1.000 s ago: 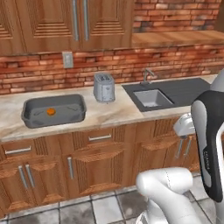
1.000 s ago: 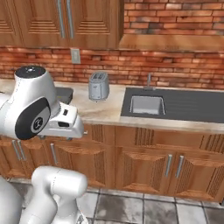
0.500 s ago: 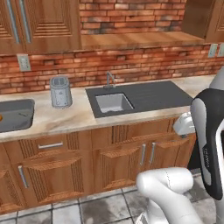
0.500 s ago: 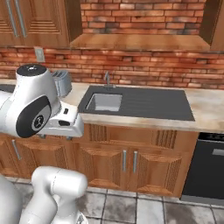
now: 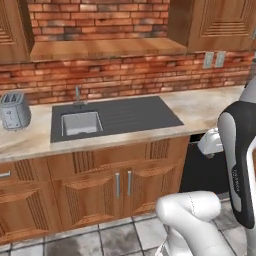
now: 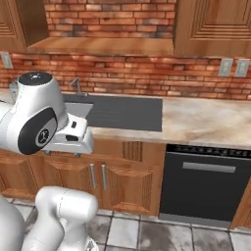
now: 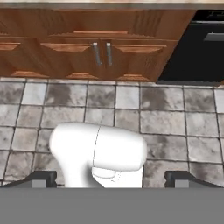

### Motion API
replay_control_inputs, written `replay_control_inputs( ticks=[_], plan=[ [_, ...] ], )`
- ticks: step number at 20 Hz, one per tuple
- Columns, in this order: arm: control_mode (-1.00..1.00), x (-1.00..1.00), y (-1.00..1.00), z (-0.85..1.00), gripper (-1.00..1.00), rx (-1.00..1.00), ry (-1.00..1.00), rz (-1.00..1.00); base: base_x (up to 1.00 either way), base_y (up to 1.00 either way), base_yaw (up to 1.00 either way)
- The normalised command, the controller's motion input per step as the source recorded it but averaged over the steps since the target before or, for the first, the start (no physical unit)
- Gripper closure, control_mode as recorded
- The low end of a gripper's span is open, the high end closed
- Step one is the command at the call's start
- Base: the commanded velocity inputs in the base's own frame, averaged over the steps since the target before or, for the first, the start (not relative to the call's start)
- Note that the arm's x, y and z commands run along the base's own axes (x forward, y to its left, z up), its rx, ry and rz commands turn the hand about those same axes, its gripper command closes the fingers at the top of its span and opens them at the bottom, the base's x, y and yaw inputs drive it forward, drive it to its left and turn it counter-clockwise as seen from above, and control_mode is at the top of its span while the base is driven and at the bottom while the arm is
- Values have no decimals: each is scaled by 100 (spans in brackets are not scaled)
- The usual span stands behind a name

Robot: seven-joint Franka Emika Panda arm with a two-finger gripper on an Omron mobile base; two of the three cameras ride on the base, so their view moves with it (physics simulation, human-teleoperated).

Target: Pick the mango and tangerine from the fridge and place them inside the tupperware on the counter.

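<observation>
Showing toaster [image 5: 14,110] left base view – dishwasher [image 6: 203,184] right.

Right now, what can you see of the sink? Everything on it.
The sink is a dark grey rectangular unit set flush into the beige marbled counter. A lighter grey square basin sits at its left end, and a flat ribbed drainboard fills the rest to the right. A slim silver tap stands behind the basin, against the brick wall. The basin looks empty. Wooden cabinet doors sit below it.
</observation>
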Motion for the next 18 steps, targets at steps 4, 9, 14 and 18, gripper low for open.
replay_control_inputs(
  ticks=[4, 9, 14, 18],
  plan=[
    [100, 0, 0, 0, -100, 0, 0, 0, 25, -100, 5],
    [100, 0, 0, 0, -100, 0, 0, 0, 28, -100, 11],
    [100, 0, 0, 0, -100, 0, 0, 0, 34, -100, 17],
    [100, 0, 0, 0, -100, 0, 0, 0, 25, -100, 18]
  ],
)
